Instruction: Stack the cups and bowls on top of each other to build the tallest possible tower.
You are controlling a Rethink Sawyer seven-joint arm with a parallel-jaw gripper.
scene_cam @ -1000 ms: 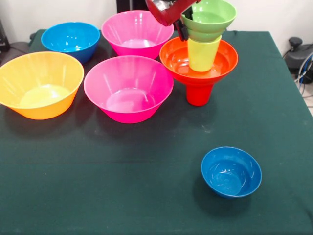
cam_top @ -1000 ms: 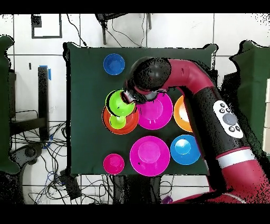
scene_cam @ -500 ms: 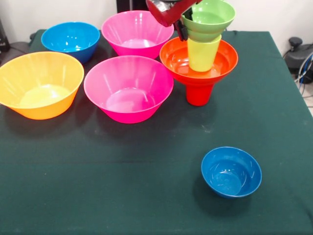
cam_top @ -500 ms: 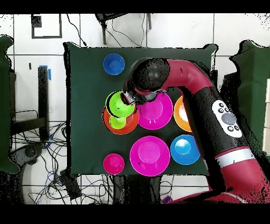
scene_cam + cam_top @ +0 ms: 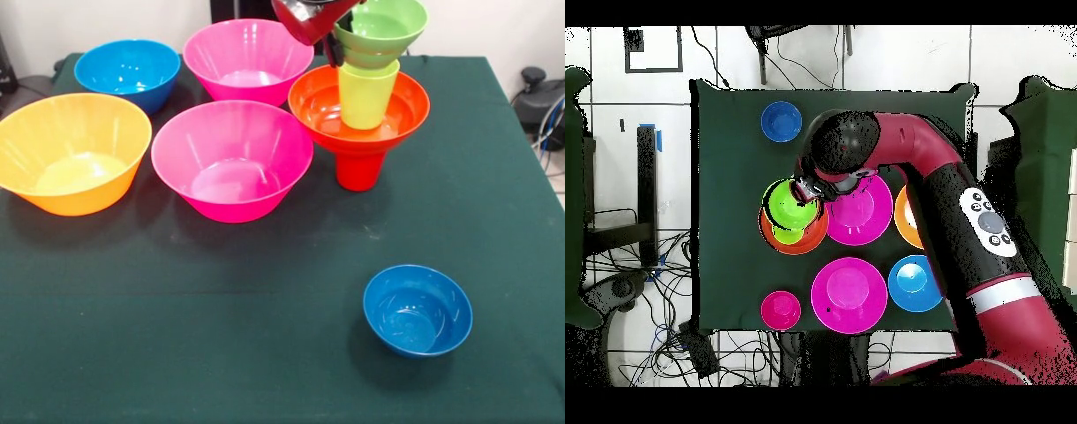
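The tower stands at the back right of the table. Its base is a red cup, which carries a wide red-orange bowl, and a lime-green cup stands upright in that bowl. A small green bowl sits at the lime cup's mouth, and I cannot tell whether it rests there. My gripper is shut on this bowl's left rim. In the overhead view the green bowl covers most of the red-orange bowl, with my gripper at its edge.
Two big pink bowls stand left of the tower. Further left are a yellow-orange bowl and a mid-sized blue bowl. A small blue bowl sits alone near the front. A small pinkish-red bowl shows only overhead.
My gripper has carried the green bowl slightly right and up in the front view, so overhead it now sits more squarely over the stack. Nothing else has moved.
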